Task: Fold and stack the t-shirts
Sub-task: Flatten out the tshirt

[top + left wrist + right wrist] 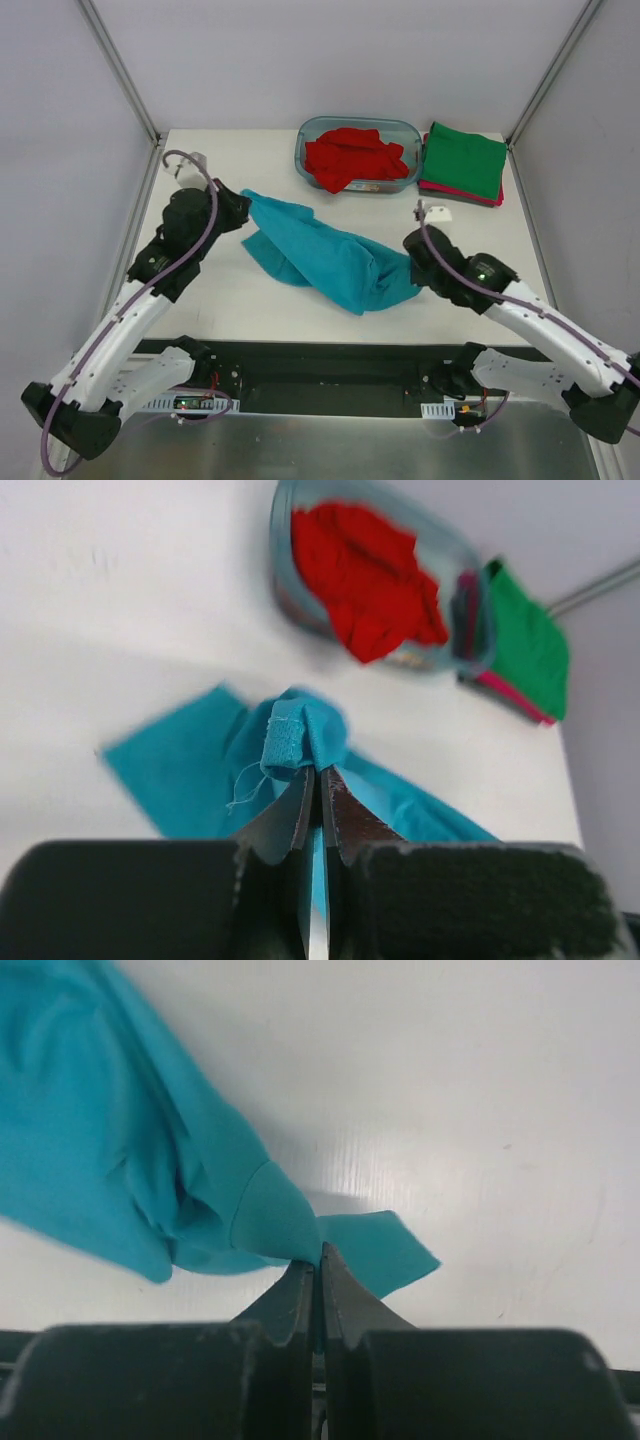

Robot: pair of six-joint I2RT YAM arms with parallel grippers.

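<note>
A teal-blue t-shirt (pixel 325 255) hangs bunched between my two grippers over the middle of the table. My left gripper (pixel 243 212) is shut on its upper left edge; in the left wrist view (pixel 318 772) a hemmed fold sticks out of the jaws. My right gripper (pixel 412 262) is shut on its right end, seen in the right wrist view (pixel 320 1250). A red t-shirt (pixel 352 157) lies crumpled in the clear tub (pixel 404 128). A folded green t-shirt (pixel 462 160) lies on a folded magenta one (pixel 455 193) at the back right.
The tub stands at the back middle of the white table (pixel 230 290), with the folded stack right beside it. A small white camera mount sits on my right gripper. Grey walls close in the table on three sides.
</note>
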